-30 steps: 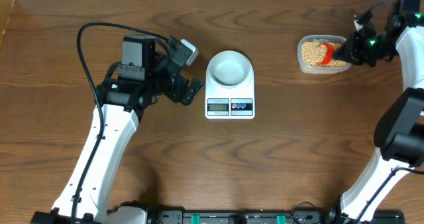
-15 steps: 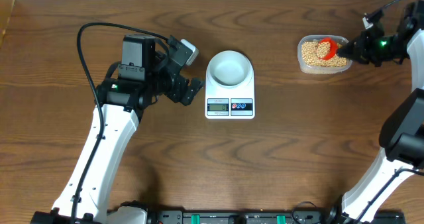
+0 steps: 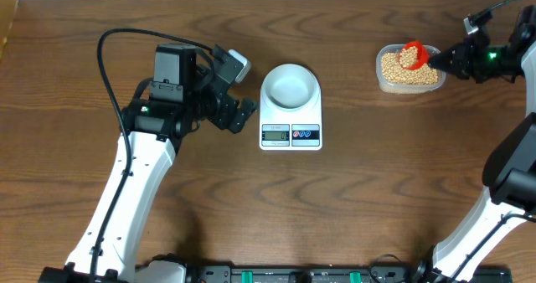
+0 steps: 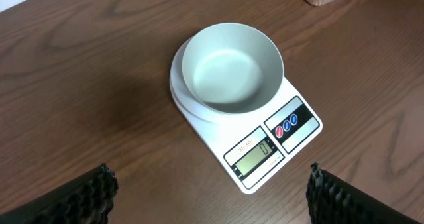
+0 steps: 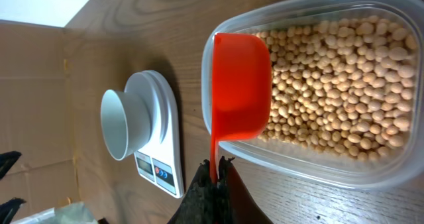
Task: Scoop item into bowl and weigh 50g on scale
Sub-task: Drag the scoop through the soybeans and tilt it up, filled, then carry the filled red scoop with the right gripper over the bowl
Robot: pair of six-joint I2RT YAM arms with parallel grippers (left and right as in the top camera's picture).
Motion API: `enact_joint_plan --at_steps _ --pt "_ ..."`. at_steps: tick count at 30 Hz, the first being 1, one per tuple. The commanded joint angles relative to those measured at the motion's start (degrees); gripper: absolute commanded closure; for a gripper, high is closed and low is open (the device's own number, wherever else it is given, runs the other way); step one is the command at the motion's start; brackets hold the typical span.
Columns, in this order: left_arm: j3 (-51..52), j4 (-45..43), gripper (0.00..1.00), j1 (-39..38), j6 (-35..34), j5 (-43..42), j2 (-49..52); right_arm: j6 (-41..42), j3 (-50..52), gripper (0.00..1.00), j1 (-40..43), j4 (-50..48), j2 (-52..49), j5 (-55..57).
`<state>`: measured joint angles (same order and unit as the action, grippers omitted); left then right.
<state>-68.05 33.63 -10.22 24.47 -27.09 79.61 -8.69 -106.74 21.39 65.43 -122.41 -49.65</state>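
The pale bowl [image 3: 290, 85] stands empty on the white scale [image 3: 291, 135]; both also show in the left wrist view, bowl [image 4: 232, 68] on scale [image 4: 278, 141], LCD reading 0. Tan beans [image 3: 394, 67] fill a clear plastic tub [image 3: 408, 84] at the back right; the right wrist view shows the beans [image 5: 338, 78] in the tub [image 5: 311, 164]. My right gripper [image 3: 440, 59] is shut on the handle of a red scoop [image 3: 410, 54], held over the tub's edge; the scoop [image 5: 242, 85] shows its red back. My left gripper [image 3: 243, 115] is open and empty, just left of the scale.
The wooden table's back edge meets a white wall strip. A cardboard-coloured surface shows at the far left. Black equipment lines the front edge.
My right gripper has swung right and back, lifting the red scoop from the middle of the beans toward the tub's far edge. The left arm has not moved.
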Motion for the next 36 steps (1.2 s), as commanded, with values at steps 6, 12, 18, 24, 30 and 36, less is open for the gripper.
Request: enact_joint_plan --at_steps 6,12,18,24,30,36 --pt "0.2 0.0 0.06 0.1 1.0 -0.8 -0.1 -2.3 0.4 0.99 0.8 0.1 0.0 -6.5" --pt "0.2 0.0 0.06 0.1 1.0 -0.8 -0.1 -2.4 0.4 0.99 0.4 0.1 0.0 -9.4" --pt "0.2 0.0 0.06 0.1 1.0 -0.8 -0.1 -2.3 0.3 0.99 -2.0 -0.1 0.0 -9.8" --pt "0.2 0.0 0.06 0.1 1.0 -0.8 -0.1 -2.3 0.2 0.98 -5.9 -1.4 0.0 -12.0" --pt "0.2 0.0 0.06 0.1 1.0 -0.8 -0.1 -2.3 0.2 0.98 -10.1 -2.6 0.0 -12.0" --pt "0.2 0.0 0.06 0.1 1.0 -0.8 -0.1 -2.3 0.2 0.99 -15.3 -4.9 0.0 -12.0"
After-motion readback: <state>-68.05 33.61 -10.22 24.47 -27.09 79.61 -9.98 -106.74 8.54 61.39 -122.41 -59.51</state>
